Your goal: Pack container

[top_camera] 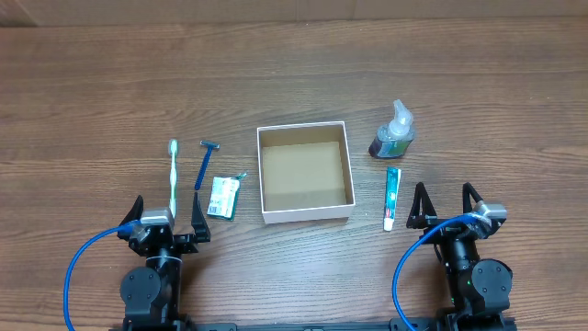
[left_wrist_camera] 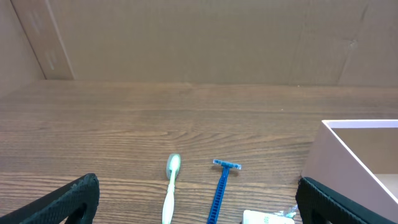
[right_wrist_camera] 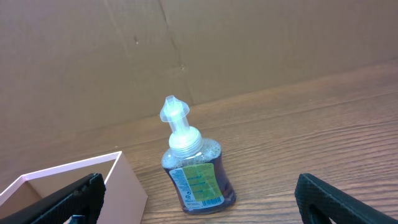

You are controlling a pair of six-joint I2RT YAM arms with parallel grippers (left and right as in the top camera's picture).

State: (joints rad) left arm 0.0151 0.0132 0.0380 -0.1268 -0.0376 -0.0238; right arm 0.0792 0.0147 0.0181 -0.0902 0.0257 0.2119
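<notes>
The container point(top_camera: 304, 212), a square white box with a brown cardboard inside, sits at the table's middle and holds nothing; its wall shows in the left wrist view point(left_wrist_camera: 348, 165) and the right wrist view point(right_wrist_camera: 124, 186). Left of it lie a toothbrush point(top_camera: 173, 173) point(left_wrist_camera: 170, 186), a blue razor point(top_camera: 203, 164) point(left_wrist_camera: 221, 186) and a small white-green packet point(top_camera: 223, 196) point(left_wrist_camera: 267, 218). Right of it stand a clear pump bottle point(top_camera: 393, 132) point(right_wrist_camera: 193, 171) and a toothpaste tube point(top_camera: 391, 197). My left gripper point(top_camera: 168, 219) point(left_wrist_camera: 199, 208) is open, near the toothbrush handle. My right gripper point(top_camera: 445, 210) point(right_wrist_camera: 205, 205) is open, right of the tube.
A brown cardboard wall point(left_wrist_camera: 199, 37) stands behind the table's far edge. The wooden table point(top_camera: 294, 83) stretches beyond the objects.
</notes>
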